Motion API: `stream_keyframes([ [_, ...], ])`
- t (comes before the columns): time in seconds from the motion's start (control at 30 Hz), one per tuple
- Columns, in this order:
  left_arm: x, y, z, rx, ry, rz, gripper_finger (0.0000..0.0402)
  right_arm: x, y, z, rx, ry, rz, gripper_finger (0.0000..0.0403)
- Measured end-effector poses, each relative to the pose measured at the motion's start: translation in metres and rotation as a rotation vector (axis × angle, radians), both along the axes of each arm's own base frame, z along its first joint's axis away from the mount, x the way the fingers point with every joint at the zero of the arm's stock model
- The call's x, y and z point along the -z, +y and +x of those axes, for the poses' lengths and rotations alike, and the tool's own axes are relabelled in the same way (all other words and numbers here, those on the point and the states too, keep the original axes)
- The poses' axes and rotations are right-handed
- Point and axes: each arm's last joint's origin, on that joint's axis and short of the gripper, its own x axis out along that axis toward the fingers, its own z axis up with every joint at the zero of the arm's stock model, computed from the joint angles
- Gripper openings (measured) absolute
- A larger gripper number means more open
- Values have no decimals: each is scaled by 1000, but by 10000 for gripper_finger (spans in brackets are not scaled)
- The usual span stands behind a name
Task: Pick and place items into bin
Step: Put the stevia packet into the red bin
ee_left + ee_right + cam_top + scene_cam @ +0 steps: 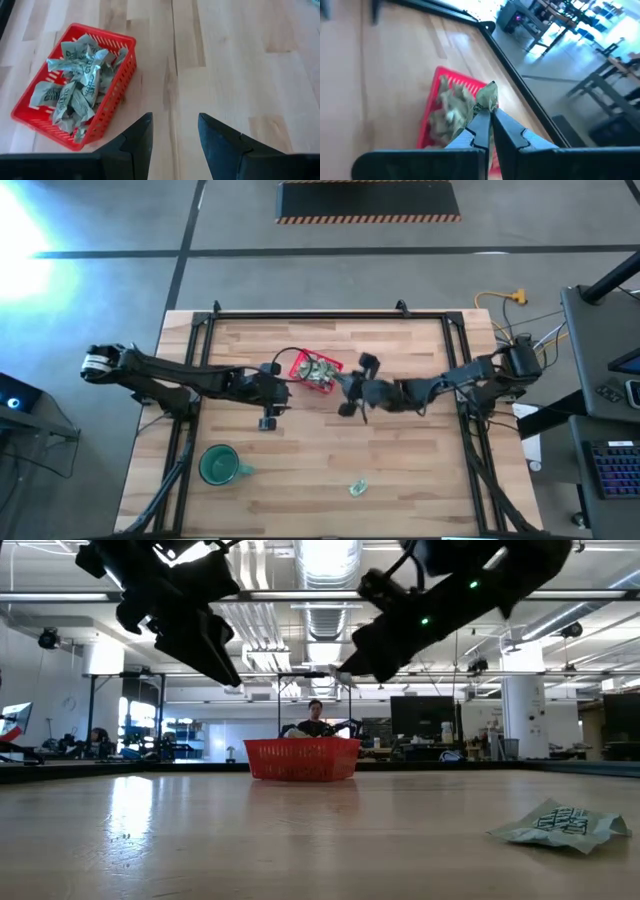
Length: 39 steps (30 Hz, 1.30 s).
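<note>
Above the bench (300, 480), left to right: left hand (271, 402), fingers apart and holding nothing; red basket (314, 371) filled with wrapped pieces (75, 90); right hand (489, 116), clenched on one wrapped piece (487, 96) beside the basket.

Open lab: exposed ducts (330, 625), workstations (425, 730).

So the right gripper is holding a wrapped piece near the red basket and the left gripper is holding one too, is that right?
Not quite. The left gripper is open and holds nothing, as the left wrist view shows. The right gripper does pinch a wrapped piece near the red basket.
</note>
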Motion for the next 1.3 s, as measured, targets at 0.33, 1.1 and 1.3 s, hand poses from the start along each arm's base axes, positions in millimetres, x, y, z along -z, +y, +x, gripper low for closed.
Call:
stream_keyframes([
  [0.33, 5, 0, -1, 2, 37, -1, 141, 15, -64, 19, 14, -43, 175, 9],
  [1.1, 5, 0, -2, 0, 46, -2, 141, 26, -73, 34, -2, -3, 192, 129],
  [1.3, 5, 0, -2, -1, 46, -3, 141, 20, -62, 27, -32, 93, 185, 152],
])
